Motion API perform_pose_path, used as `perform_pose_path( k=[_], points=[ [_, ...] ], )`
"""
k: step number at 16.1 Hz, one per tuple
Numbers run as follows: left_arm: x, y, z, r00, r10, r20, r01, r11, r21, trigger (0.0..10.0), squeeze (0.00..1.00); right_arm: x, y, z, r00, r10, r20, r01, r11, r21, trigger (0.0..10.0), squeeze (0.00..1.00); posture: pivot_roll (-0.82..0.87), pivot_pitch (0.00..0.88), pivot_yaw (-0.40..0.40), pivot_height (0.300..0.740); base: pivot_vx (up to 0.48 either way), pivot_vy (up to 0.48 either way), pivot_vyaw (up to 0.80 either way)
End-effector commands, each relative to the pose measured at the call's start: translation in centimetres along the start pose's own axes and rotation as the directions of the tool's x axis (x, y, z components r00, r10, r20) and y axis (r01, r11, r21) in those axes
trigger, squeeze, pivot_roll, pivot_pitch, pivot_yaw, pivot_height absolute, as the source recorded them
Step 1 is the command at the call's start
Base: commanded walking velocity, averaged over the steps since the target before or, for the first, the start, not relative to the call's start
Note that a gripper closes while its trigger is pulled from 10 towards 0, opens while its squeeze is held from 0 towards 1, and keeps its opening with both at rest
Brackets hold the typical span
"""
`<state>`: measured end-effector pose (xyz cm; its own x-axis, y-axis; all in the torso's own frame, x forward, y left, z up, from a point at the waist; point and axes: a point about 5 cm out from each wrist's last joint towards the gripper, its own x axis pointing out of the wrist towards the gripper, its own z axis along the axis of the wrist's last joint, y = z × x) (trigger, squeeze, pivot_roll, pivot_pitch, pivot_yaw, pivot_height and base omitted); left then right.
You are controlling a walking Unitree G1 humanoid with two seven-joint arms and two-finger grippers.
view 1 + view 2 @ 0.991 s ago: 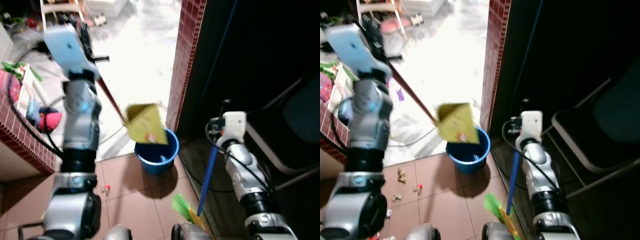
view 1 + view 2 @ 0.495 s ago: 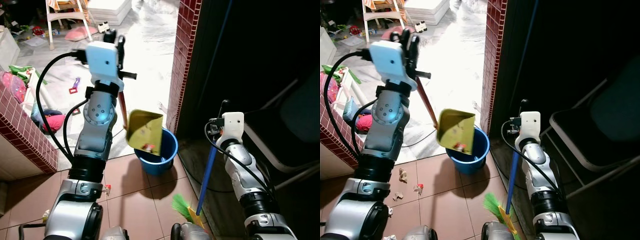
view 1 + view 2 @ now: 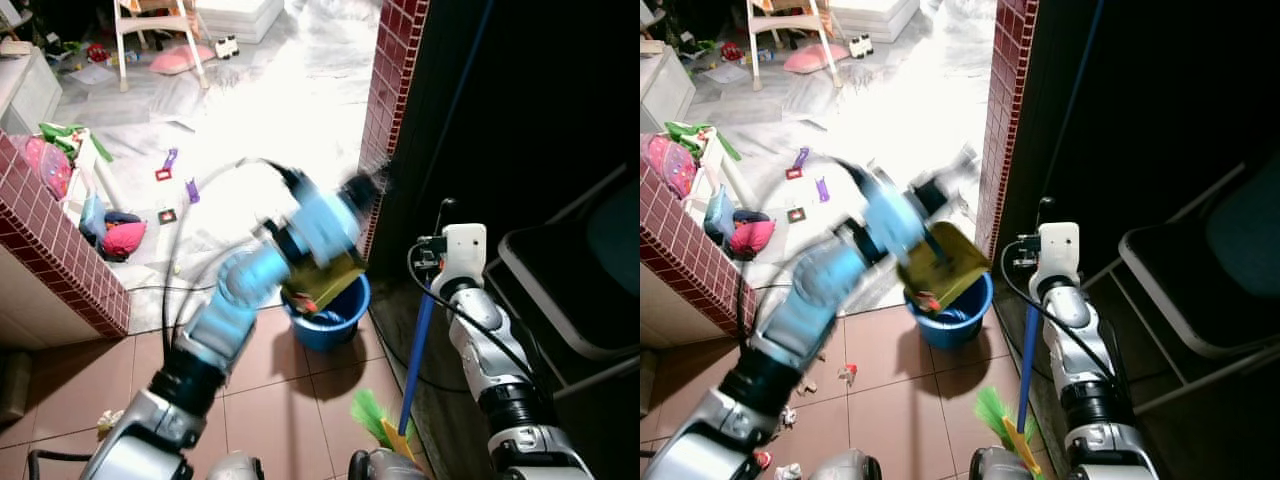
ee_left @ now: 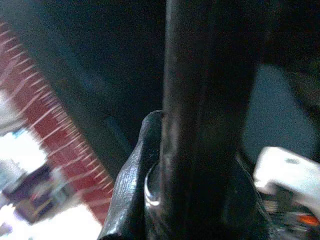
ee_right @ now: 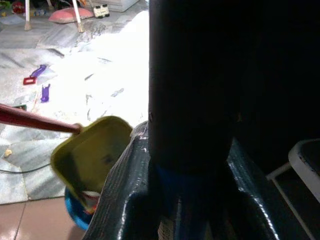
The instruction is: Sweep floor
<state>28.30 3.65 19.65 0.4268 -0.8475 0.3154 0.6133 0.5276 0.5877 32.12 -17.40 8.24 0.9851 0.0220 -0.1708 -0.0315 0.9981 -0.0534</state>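
Change since earlier frames: left arm has swung to the right and now reaches forward, blurred, with the yellow dustpan (image 3: 943, 266) lowered and tipped directly over the blue bucket (image 3: 328, 318).
Left gripper (image 4: 190, 165): fingers closed around the dark dustpan handle (image 4: 200, 100); position is above the bucket, beside the red brick pillar (image 3: 388, 100).
Right gripper (image 5: 185, 200): fingers clamped on the blue broom pole (image 3: 418, 345), which stands almost upright at the robot's right.
Broom head: green bristles (image 3: 992, 412) rest on the brown tile floor (image 3: 890, 400) near the robot's feet.
Dustpan contents: one small red-and-white scrap (image 5: 91, 199) sits at the lower lip.
Floor: paper scraps (image 3: 848, 374) lie left of the bucket; toys (image 3: 110, 235) lie on the pale floor beyond.
Right side: folding chair (image 3: 580, 290) in shadow.
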Motion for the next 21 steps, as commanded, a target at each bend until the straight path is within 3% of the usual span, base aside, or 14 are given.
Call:
perform_pose_path(
  k=[1, 3, 5, 8, 11, 14, 16, 17, 18, 19, 20, 21],
  points=[
    [-0.9, -1.7, -1.2, 0.991, -0.113, -0.066, 0.113, 0.994, -0.013, 10.0, 0.0, 0.2, 0.1, 1.0, 0.999, -0.005, 0.05, 0.005, 1.0, 0.003, 10.0, 0.0, -0.07, 0.044, 0.035, 0.74, 0.0, 0.0, 0.0],
    [-1.0, -1.9, -1.5, 0.986, -0.146, -0.078, 0.146, 0.989, 0.0, 10.0, 0.0, 0.3, 0.0, 1.1, 0.999, -0.006, 0.054, 0.006, 1.0, 0.003, 10.0, 0.0, -0.07, 0.047, 0.037, 0.74, 0.0, 0.0, 0.0],
    [-0.9, -1.2, -1.4, 0.989, -0.131, -0.07, 0.133, 0.991, 0.015, 10.0, 0.0, 0.3, 0.0, 1.2, 0.998, -0.007, 0.059, 0.007, 1.0, 0.0, 10.0, 0.0, -0.07, 0.046, 0.037, 0.74, 0.0, 0.0, 0.0],
    [-0.2, 2.2, -0.3, 0.999, 0.019, -0.047, -0.016, 0.999, 0.051, 10.0, 0.0, 0.4, 0.1, 1.4, 0.998, -0.005, 0.07, 0.006, 1.0, -0.006, 10.0, 0.0, -0.07, 0.039, 0.036, 0.74, 0.0, 0.0, 0.0],
    [-0.3, 6.5, 1.0, 0.965, 0.259, -0.03, -0.259, 0.966, 0.016, 10.0, 0.0, 0.5, 0.2, 1.4, 0.997, -0.007, 0.074, 0.007, 1.0, -0.008, 10.0, 0.0, -0.07, 0.034, 0.033, 0.74, 0.0, 0.0, 0.0],
    [-1.4, 10.4, 2.3, 0.879, 0.478, 0.004, -0.477, 0.878, -0.029, 10.0, 0.0, 0.7, 0.2, 1.5, 0.997, -0.003, 0.075, 0.003, 1.0, -0.008, 10.0, 0.0, -0.06, 0.025, 0.023, 0.74, 0.0, 0.0, 0.0],
    [-2.5, 13.3, 3.3, 0.774, 0.633, 0.023, -0.629, 0.773, -0.078, 10.0, 0.0, 0.8, 0.3, 1.5, 0.997, 0.003, 0.075, -0.003, 1.0, -0.009, 10.0, 0.0, -0.04, 0.013, 0.011, 0.74, 0.0, 0.0, 0.0],
    [-3.2, 14.9, 4.1, 0.706, 0.707, 0.041, -0.703, 0.706, -0.082, 10.0, 0.0, 0.9, 0.3, 1.5, 0.997, 0.006, 0.076, -0.005, 1.0, -0.009, 10.0, 0.0, -0.04, 0.013, 0.011, 0.74, 0.0, 0.0, 0.0],
    [-4.1, 16.9, 5.4, 0.629, 0.773, 0.079, -0.771, 0.633, -0.061, 10.0, 0.0, 0.9, 0.4, 1.5, 0.997, 0.009, 0.076, -0.008, 1.0, -0.008, 10.0, 0.0, -0.04, 0.008, 0.005, 0.74, 0.0, 0.0, 0.0],
    [-4.7, 18.0, 6.3, 0.586, 0.804, 0.103, -0.805, 0.592, -0.043, 10.0, 0.0, 1.0, 0.4, 1.4, 0.997, 0.01, 0.076, -0.01, 1.0, -0.007, 10.0, 0.0, -0.03, 0.004, 0.001, 0.74, 0.0, 0.0, 0.0],
    [-5.3, 18.9, 6.9, 0.553, 0.824, 0.121, -0.829, 0.559, -0.021, 10.0, 0.0, 1.0, 0.4, 1.4, 0.997, 0.012, 0.075, -0.012, 1.0, -0.006, 10.0, 0.0, -0.03, 0.004, 0.001, 0.74, 0.0, 0.0, 0.0],
    [-5.7, 19.2, 7.0, 0.546, 0.829, 0.121, -0.836, 0.548, 0.021, 10.0, 0.0, 1.0, 0.5, 1.4, 0.997, 0.013, 0.074, -0.013, 1.0, -0.005, 10.0, 0.0, -0.02, 0.0, -0.002, 0.74, 0.0, 0.0, 0.0]
  ],
)
